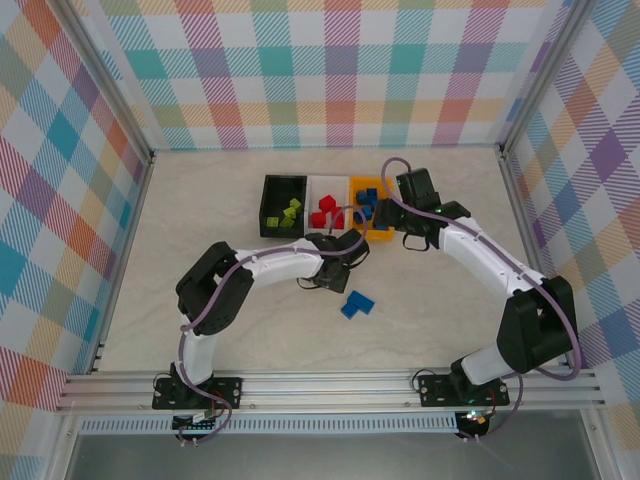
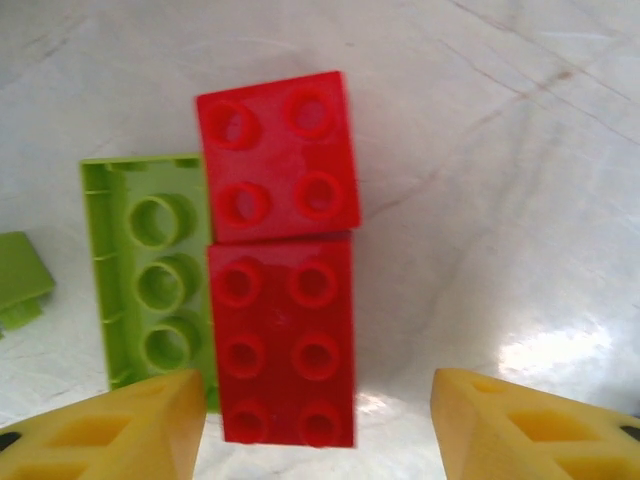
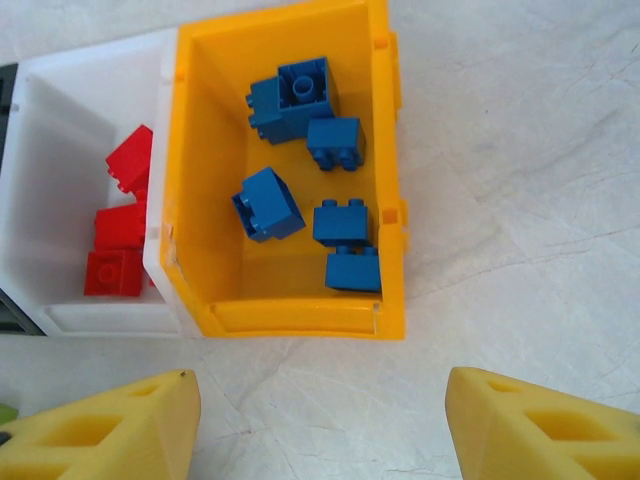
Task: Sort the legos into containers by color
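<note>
Most bricks are in the bins. Green ones sit in the black bin (image 1: 270,208), red ones in the white bin (image 3: 60,110), and blue ones in the orange bin (image 3: 200,150). A few are left on the table (image 2: 500,150).

The left fingers (image 2: 170,420) hang partly open over some of them and hold nothing. A long red brick (image 2: 283,340) lies between them, studs up. A square red brick (image 2: 278,155) touches its far end. A green brick (image 2: 150,280) lies upside down, tight against its side.

I think the step now is picking up the long red brick. The fingers need to go down and close on the red one alone. The green brick is so close that one finger could land on it or grab it too. So a small shift away from the green side looks wise. Then the brick goes to the white bin.

The right fingers (image 3: 160,420) are partly open and empty, over the right edge of the orange bin. Two blue bricks (image 1: 355,303) wait on the table between the arms, likely a job for this arm.
</note>
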Action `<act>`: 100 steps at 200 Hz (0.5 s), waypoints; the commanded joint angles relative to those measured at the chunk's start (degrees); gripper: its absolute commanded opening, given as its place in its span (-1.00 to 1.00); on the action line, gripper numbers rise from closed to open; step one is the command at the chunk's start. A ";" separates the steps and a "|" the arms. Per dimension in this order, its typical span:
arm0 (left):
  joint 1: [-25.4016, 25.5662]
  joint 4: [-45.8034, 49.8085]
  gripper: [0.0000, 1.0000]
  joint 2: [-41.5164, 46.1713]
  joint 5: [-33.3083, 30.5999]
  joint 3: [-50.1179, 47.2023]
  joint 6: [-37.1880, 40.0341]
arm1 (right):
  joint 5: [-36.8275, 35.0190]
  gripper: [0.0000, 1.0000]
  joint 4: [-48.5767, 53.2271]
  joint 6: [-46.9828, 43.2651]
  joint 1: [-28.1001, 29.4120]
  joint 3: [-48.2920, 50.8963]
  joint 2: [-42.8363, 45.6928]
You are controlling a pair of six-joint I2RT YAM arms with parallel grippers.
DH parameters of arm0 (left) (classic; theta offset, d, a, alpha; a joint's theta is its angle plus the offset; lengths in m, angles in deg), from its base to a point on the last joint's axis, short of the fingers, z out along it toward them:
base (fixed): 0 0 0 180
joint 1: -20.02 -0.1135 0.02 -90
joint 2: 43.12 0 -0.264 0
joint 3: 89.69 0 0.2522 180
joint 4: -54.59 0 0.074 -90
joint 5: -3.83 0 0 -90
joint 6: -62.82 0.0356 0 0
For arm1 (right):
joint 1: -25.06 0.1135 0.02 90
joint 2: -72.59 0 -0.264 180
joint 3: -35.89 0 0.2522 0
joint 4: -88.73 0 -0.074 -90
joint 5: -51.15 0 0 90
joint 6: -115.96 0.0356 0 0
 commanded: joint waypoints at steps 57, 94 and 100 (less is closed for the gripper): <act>2.20 0.68 0.24 -1.29 0.68 3.76 -0.08 | 1.62 0.32 -1.68 0.63 -1.62 1.81 2.03; 1.37 2.52 0.31 -3.49 -3.77 5.06 -1.83 | 1.80 0.32 -2.11 0.73 -1.71 2.66 2.11; 1.19 2.64 0.29 -4.06 -3.91 5.49 -1.68 | 1.80 0.32 -2.22 0.72 -1.72 2.82 2.20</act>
